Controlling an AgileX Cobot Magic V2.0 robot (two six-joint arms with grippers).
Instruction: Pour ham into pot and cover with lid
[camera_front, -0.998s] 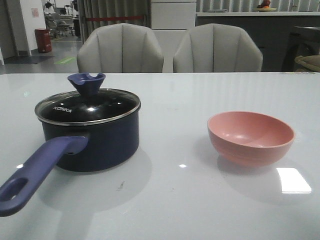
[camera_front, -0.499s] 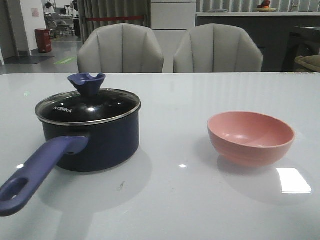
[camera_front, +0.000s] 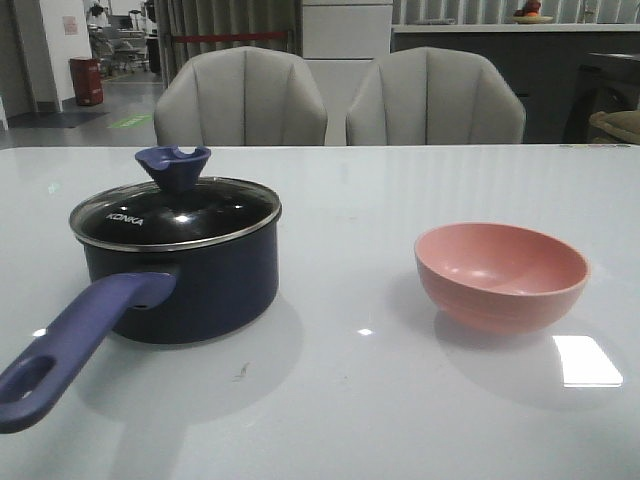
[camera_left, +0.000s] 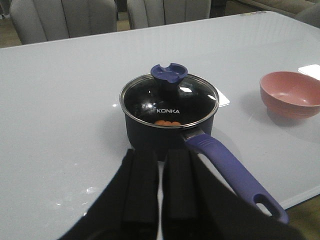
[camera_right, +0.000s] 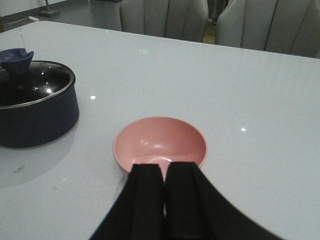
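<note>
Lid (camera_front: 176, 212) seated on pot (camera_front: 180, 275); ham (camera_left: 167, 122) visible through the glass, inside pot. Pink bowl (camera_front: 501, 274) well right of pot, empty. Left tool (camera_left: 159, 187) clenched, clear of pot handle; right tool (camera_right: 164, 192) clenched well back from bowl. Judged: task complete; next only retreat, no contact.

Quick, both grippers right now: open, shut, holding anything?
Left gripper: shut, holding nothing, pulled back from the pot.
Right gripper: shut, holding nothing, well back from the pink bowl.
</note>
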